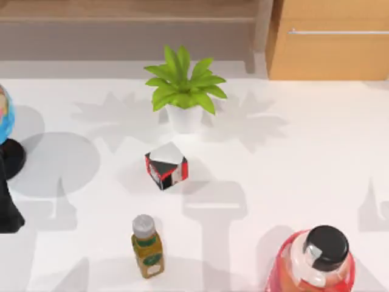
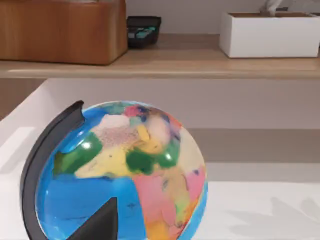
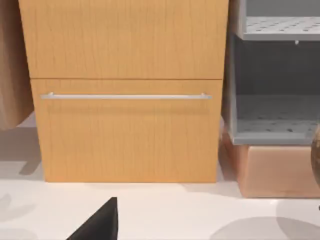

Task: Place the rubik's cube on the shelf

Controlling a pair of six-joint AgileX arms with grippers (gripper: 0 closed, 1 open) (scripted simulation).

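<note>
The rubik's cube is in view mid-table. The shelf [image 1: 121, 11] is a long light-brown board with a grey-brown panel below it, running along the table's far side; in the left wrist view the shelf [image 2: 175, 66] carries boxes. A dark part of my left gripper [image 2: 100, 225] pokes in close to a colourful globe [image 2: 120, 170] at the table's far left. A dark part of my right gripper [image 3: 100, 225] hangs over the white tabletop, facing a light wooden drawer unit [image 3: 125, 90].
A red, black and white cube [image 1: 166, 165] sits mid-table, a potted plant [image 1: 184, 91] behind it. A small grey-capped bottle [image 1: 147, 246] and a red bottle [image 1: 316, 261] stand near the front. The globe [image 1: 3, 112] is at the left edge, the drawer unit [image 1: 331, 39] back right.
</note>
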